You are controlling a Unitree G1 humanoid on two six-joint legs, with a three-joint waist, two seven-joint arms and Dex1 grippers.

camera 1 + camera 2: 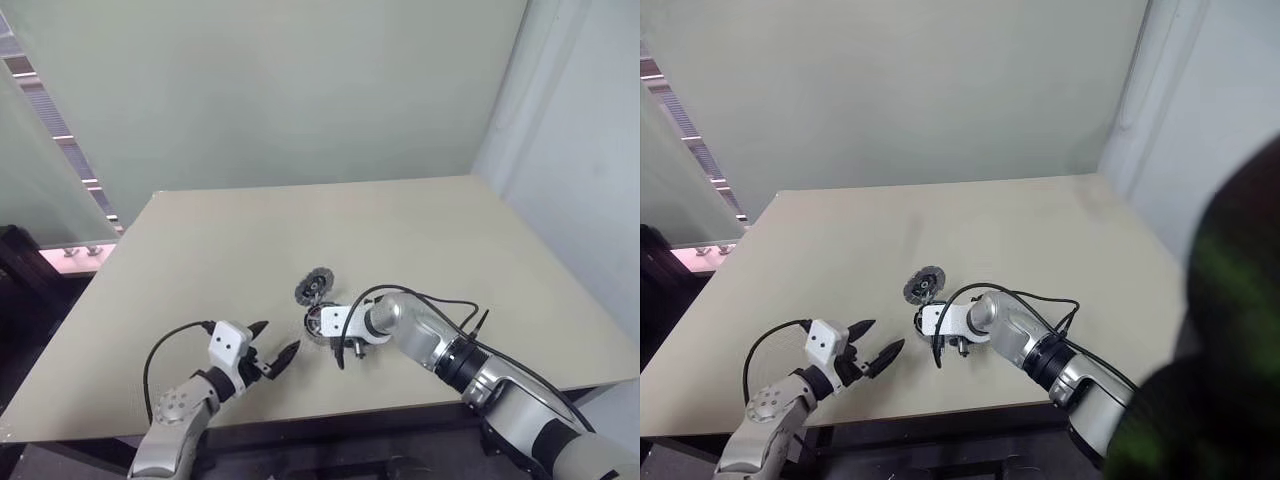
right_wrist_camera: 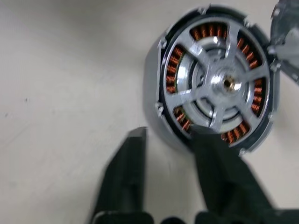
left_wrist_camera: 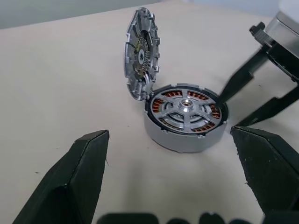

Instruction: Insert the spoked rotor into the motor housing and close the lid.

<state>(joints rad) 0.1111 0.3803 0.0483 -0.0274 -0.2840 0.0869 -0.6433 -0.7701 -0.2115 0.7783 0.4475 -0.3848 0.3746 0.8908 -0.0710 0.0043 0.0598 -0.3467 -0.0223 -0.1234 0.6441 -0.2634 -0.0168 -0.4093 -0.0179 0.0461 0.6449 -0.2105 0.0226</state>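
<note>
Our left tool point(image 1: 272, 356), low in the frame, hangs released; our right tool point(image 2: 168, 135) pinches the motor housing point(image 3: 186, 116) wall. Spoked rotor point(image 3: 183, 108) seated, we should tip the upright lid point(image 3: 141, 52) down squarely.

Pale beige table point(image 1: 200, 250), motor housing point(image 3: 185, 119) resting on it, lid point(image 3: 141, 53) standing open beside

Beige worktop against pale walls

The worktop point(image 1: 420, 225) fills mid-frame; a pale green wall point(image 1: 300, 90) rises behind it, a white wall point(image 1: 590, 150) stands at right, and a frosted glass panel point(image 1: 35, 170) sits at left.
</note>
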